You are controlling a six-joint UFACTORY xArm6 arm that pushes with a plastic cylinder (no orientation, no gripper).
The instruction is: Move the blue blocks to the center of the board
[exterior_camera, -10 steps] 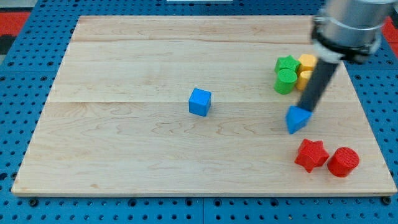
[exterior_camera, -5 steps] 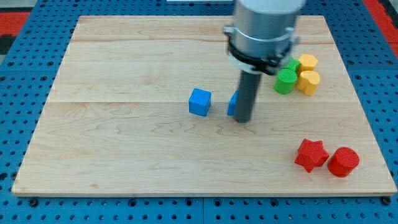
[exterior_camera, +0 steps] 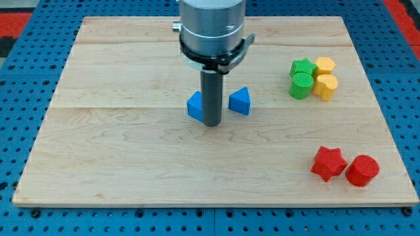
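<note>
Two blue blocks lie near the middle of the wooden board (exterior_camera: 131, 151). The blue cube (exterior_camera: 195, 106) is partly hidden behind my rod, on its left. The blue triangular block (exterior_camera: 240, 101) lies just right of the rod. My tip (exterior_camera: 212, 124) rests on the board between them, touching or nearly touching the cube and a small gap from the triangular block.
At the view's right, a green star (exterior_camera: 303, 67), a green cylinder (exterior_camera: 302, 86) and two yellow blocks (exterior_camera: 325, 65), (exterior_camera: 325, 86) sit clustered. A red star (exterior_camera: 327, 163) and a red cylinder (exterior_camera: 362, 170) lie at the lower right.
The rod moved left across the board. The blue triangular block was pushed from the right side to the middle. The blue cube has shifted slightly left.
</note>
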